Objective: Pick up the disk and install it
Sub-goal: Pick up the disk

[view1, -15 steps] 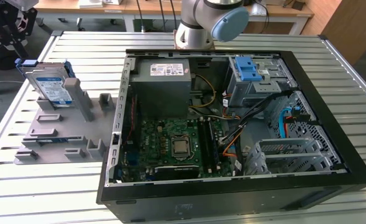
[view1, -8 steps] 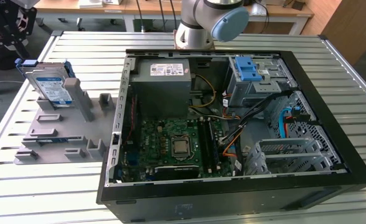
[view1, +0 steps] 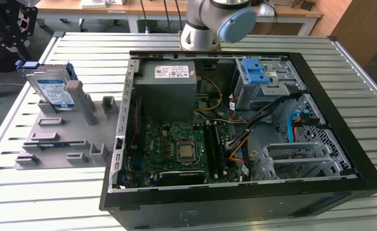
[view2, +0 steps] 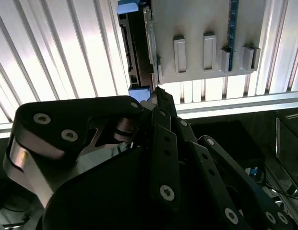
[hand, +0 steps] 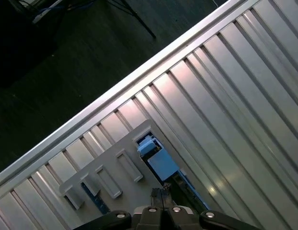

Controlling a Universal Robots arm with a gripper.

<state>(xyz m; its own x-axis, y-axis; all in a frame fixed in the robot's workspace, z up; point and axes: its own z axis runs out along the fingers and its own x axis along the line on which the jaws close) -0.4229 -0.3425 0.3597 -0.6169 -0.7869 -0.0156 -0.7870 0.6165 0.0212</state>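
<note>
Noted a slatted metal table (view1: 41, 202) spread beneath the claw (view2: 157, 95), with the table's edge rail near the claw in both wrist views. Found an open computer case (view1: 240, 211) lying on that table, farther from the claw than the holder described below. Inside it, logged a grey power-supply box (view1: 169, 79) and a light-blue latch (view1: 256, 72). Recorded the arm (view1: 214, 21) rising behind the case in the exterior view. Logged a grey slotted holder (view2: 206, 28) flat on the table beside the case, lying just beyond the claw's tips. Located the disk (hand: 160, 165) standing on edge in a slot at the holder's end. Of all items listed, found it closest to the claw, just past the tips. Confirmed the same disk (view1: 52, 91) in the exterior view, upright with a slight lean, label facing outward and blue bracket around it, still in the holder and outside the case. Judged the claw closed, tips drawn together with nothing between them. Could not confirm contact with the disk or the holder
</note>
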